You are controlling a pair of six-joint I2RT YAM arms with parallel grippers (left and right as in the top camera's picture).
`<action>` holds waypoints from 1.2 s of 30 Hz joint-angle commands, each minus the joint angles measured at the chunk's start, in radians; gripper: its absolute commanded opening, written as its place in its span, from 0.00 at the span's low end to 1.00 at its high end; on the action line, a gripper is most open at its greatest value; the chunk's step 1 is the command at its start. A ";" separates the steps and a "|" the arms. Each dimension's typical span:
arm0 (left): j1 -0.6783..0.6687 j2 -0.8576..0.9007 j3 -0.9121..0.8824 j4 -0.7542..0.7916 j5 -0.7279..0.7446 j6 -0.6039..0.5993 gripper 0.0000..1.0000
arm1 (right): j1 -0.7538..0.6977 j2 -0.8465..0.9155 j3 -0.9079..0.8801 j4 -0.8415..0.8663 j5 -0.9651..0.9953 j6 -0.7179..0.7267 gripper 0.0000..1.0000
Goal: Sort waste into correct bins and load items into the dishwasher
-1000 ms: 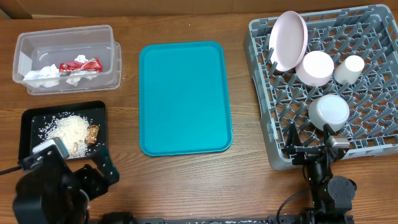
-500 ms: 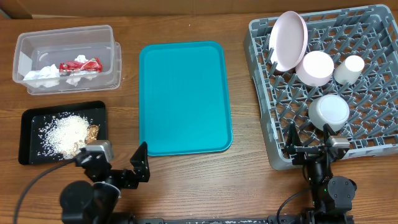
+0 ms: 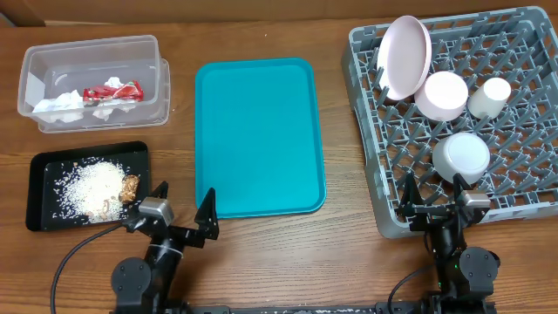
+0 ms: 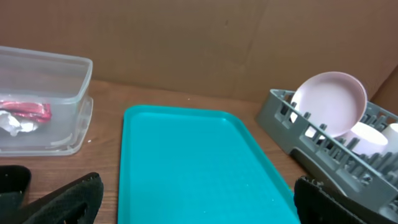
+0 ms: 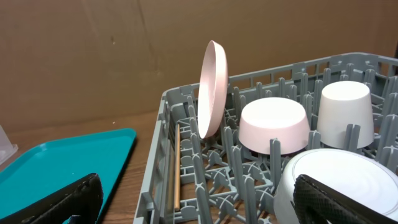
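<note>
teal tray (image 3: 260,137): lies flat, mid-table | wooden table (image 3: 349,262): brown grain | cardboard wall (image 4: 186,43): behind table

Left of the teal tray (image 3: 260,131), a red-and-white wrapper (image 3: 113,90) lies in the clear tub (image 3: 35,61) and white crumbs (image 3: 91,186) speckle the black tray (image 3: 39,187). Right of it, the grey dish rack (image 3: 523,52) holds a pale pinkish plate (image 3: 404,57).
</note>
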 commanded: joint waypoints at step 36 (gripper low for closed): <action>0.015 -0.014 -0.137 0.114 -0.252 0.266 1.00 | 0.002 -0.012 -0.010 0.006 0.006 -0.003 1.00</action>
